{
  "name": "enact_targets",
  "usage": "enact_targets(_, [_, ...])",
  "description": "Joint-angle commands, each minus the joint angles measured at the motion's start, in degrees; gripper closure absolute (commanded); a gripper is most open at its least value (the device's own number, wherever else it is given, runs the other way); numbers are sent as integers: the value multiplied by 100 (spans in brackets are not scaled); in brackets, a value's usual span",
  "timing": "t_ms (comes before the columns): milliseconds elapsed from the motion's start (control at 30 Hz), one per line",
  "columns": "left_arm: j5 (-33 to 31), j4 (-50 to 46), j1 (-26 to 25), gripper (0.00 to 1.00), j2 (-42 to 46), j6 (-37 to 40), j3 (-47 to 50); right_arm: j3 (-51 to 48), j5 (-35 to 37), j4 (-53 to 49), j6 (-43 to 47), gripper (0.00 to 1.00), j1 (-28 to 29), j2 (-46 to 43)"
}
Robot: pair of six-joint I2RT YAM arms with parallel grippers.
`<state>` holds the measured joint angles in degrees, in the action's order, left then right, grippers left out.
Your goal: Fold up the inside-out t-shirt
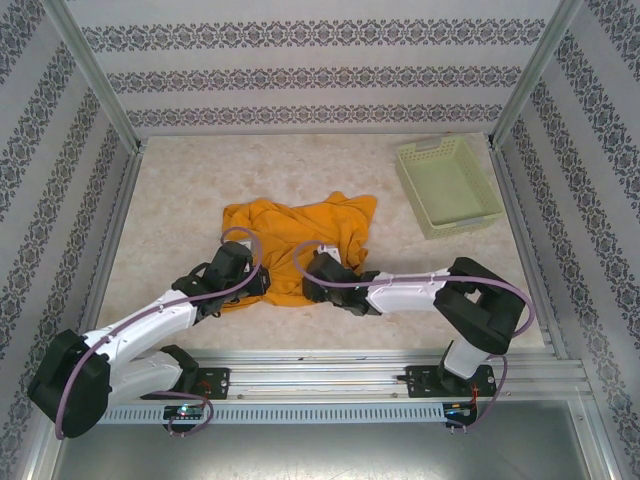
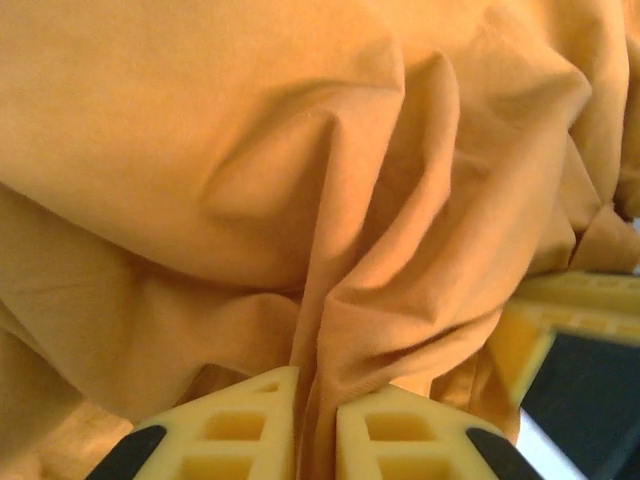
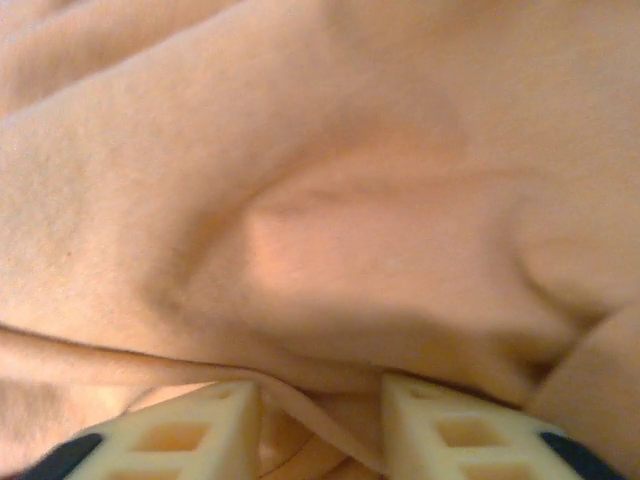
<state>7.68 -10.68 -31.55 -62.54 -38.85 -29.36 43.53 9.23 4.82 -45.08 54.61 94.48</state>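
- The inside-out t-shirt [image 1: 300,225] lies crumpled in a heap at the middle of the worktop [image 1: 180,200], plain orange-yellow side showing.
- The left gripper [image 2: 317,390] sits at the heap's near-left edge, its jaws almost together and pinching an upright fold of the cloth.
- The right gripper [image 3: 320,395] presses into the near edge just beside it, jaws partly apart, with a hem lying loose between them.
- A pale green basket [image 1: 450,190] stands well apart at the far right.

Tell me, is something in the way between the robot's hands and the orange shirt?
No, nothing visible. The left gripper pinches a fold of the t-shirt, and the right gripper has cloth between its fingers too.
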Motion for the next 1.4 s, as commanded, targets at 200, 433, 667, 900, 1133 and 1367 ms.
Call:
enact_targets(200, [742,-198,-156,51,-400,779,-466,854,281,-622,1001,79,-574,-204])
enact_targets(433, [771,-243,-207,25,-909,1018,-978,673,-66,-798,882,67,-544,-792])
enact_targets(667, [456,-253,-202,59,-1377,896,-1217,-140,-589,-12,-108,62,-50,-1130])
enact_targets(900, [315,-263,-186,99,-1391,787,-1394,-304,-809,1067,-849,66,129,-297])
enact_targets(1133, [453,-27,-141,100,-713,469,-1218,-99,-712,1220,-1109,67,55,131])
enact_targets(1367, [530,-8,-141,100,-570,369,-1049,-61,-985,1595,-1243,68,-273,358])
